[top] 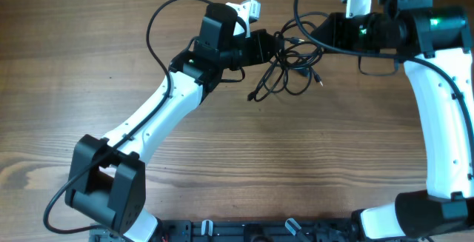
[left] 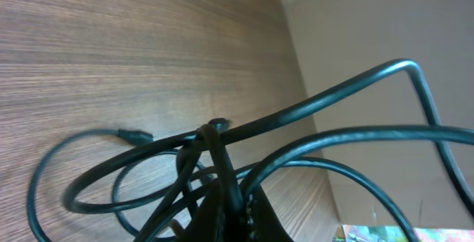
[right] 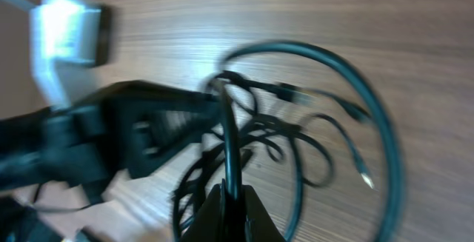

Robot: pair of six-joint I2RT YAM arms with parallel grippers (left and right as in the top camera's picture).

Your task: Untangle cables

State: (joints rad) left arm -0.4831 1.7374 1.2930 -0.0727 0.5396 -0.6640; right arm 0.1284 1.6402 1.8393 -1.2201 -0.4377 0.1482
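The cables (top: 287, 72) sit as one knotted bundle at the upper middle of the overhead view, with the left gripper (top: 278, 44) and right gripper (top: 315, 32) each clamped tight on a strand, so nearly all the untangling is left.

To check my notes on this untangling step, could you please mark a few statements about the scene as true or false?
1. The left hand is shut on the cables. True.
2. The right hand is open and clear of them. False: it is shut on a strand.
3. The cables lie in separate neat coils. False: they form one tangled bundle.
4. Both hands meet at the same bundle, over a wood-grain table. True.
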